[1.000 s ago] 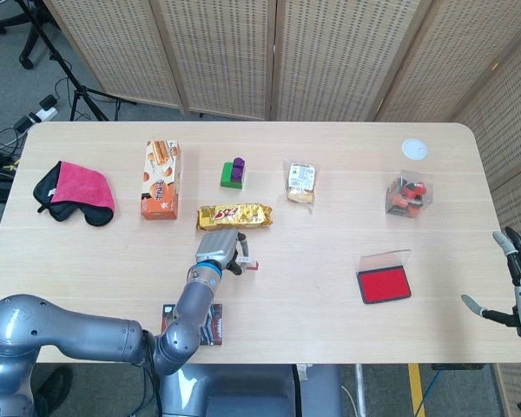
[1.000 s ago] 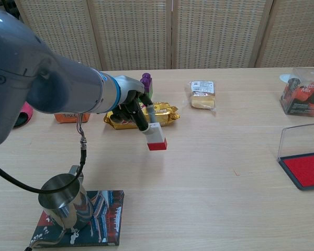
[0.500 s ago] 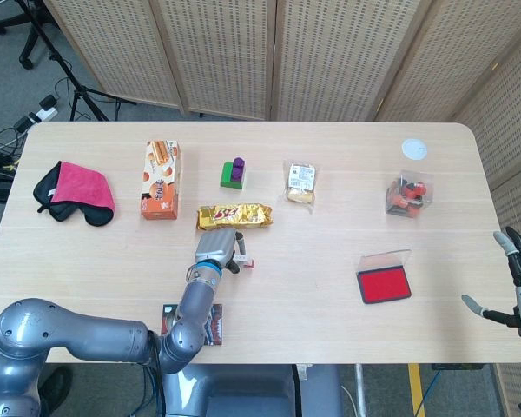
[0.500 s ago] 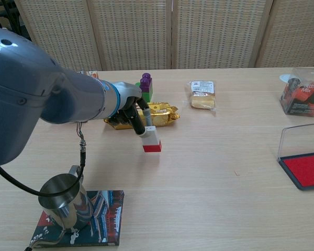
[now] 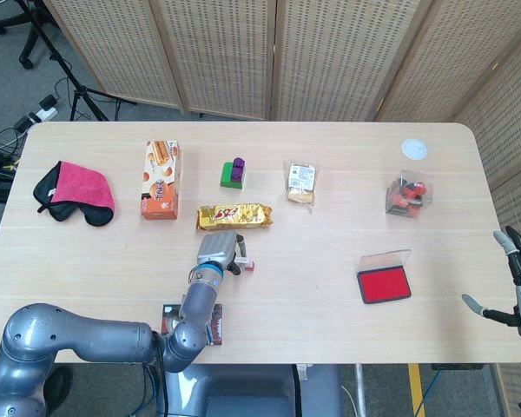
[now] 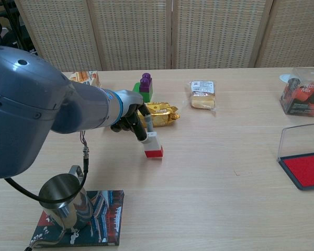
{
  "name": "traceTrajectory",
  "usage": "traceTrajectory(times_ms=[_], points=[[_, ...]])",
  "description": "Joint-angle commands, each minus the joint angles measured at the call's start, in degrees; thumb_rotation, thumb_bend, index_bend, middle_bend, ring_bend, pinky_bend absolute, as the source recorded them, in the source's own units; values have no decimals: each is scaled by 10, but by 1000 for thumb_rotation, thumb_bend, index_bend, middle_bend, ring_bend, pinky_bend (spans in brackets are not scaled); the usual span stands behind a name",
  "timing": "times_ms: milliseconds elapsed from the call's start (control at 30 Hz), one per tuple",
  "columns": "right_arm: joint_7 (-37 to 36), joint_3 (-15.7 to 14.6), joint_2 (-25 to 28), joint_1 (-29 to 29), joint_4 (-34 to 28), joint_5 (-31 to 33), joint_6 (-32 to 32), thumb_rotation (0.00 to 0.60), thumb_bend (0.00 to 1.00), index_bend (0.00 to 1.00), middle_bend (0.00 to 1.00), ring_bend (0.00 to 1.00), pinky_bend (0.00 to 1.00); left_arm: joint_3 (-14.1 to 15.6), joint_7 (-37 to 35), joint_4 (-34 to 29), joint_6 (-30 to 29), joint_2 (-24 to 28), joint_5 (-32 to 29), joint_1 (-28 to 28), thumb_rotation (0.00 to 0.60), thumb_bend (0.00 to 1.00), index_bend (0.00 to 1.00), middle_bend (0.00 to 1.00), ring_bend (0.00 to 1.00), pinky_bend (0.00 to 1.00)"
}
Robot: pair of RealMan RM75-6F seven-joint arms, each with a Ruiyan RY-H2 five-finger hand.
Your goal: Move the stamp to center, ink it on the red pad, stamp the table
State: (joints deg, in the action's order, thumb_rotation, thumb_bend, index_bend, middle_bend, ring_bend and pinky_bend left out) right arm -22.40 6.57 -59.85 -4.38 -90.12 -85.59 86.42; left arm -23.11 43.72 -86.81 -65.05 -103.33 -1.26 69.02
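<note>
Head view: stamp (image 5: pixel 246 265) near table (image 5: pixel 330 217) center, grasped by left hand (image 5: pixel 219 251). Right hand (image 5: pixel 514 291) at right edge, released, fingers spread. Red pad (image 5: pixel 384 286) well right of stamp, lid raised behind.

Chest view: stamp (image 6: pixel 152 146) pinched at grey handle, red base at or just above table. Likely light, rigid, top-heavy; grip handle, not base. Gold snack pack (image 6: pixel 158 113) just behind; steel pitcher (image 6: pixel 63 201) near front edge; path to pad (image 6: pixel 306 170) unobstructed.

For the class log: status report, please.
Left hand holds stamp, base just above table. Right hand open at the edge. Red pad uncovered, path clear.
</note>
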Motion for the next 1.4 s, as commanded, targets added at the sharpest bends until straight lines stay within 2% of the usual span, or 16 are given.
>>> traceTrajectory(times_ms=[33, 300, 467, 633, 833, 1033, 1133, 1200, 1267, 1367, 1400], points=[[0, 0, 0, 0, 0, 0, 0, 600, 0, 10, 0, 0, 0, -1, 2, 4, 1, -4, 0, -1, 600, 358, 575, 976, 1000, 932], [-3, 0, 0, -1, 1, -1, -1, 600, 0, 10, 0, 0, 0, -2, 9, 17, 1, -17, 7, -5, 600, 349, 570, 973, 1000, 933], [-5, -1, 1, -1, 1, -2, -1, 600, 0, 10, 0, 0, 0, -2, 16, 12, 3, -15, 6, -9, 600, 313, 404, 973, 1000, 932], [-6, -1, 1, 0, 1, -2, 1, 600, 0, 10, 0, 0, 0, -5, 21, 6, 2, -10, 4, -14, 600, 280, 383, 973, 1000, 932], [-6, -1, 2, 0, 0, -3, 2, 600, 0, 10, 0, 0, 0, -13, 20, -43, 3, 28, 12, -30, 600, 212, 321, 973, 1000, 932], [-1, -1, 0, 0, 1, -3, 2, 600, 0, 10, 0, 0, 0, -15, -4, -126, -20, 99, 75, -63, 600, 164, 287, 950, 982, 927], [5, -1, -2, 0, 0, -2, 2, 600, 0, 10, 0, 0, 0, -17, -25, -170, -12, 153, 114, -87, 600, 150, 228, 839, 877, 866], [12, -2, -4, -1, -2, -3, 2, 600, 0, 10, 0, 0, 0, -19, -51, -199, 6, 199, 151, -113, 600, 145, 182, 726, 766, 745], [20, -2, -6, -1, -3, -3, 1, 600, 0, 10, 0, 0, 0, -17, -80, -212, 24, 232, 193, -137, 600, 142, 148, 577, 595, 548], [36, -4, -11, -3, -3, -5, -1, 600, 0, 10, 0, 0, 0, 0, -124, -213, 30, 281, 280, -181, 600, 120, 123, 388, 371, 350], [42, -5, -13, -4, -3, -5, -3, 600, 0, 10, 0, 0, 0, 6, -139, -211, 30, 295, 306, -196, 600, 113, 112, 339, 321, 313]])
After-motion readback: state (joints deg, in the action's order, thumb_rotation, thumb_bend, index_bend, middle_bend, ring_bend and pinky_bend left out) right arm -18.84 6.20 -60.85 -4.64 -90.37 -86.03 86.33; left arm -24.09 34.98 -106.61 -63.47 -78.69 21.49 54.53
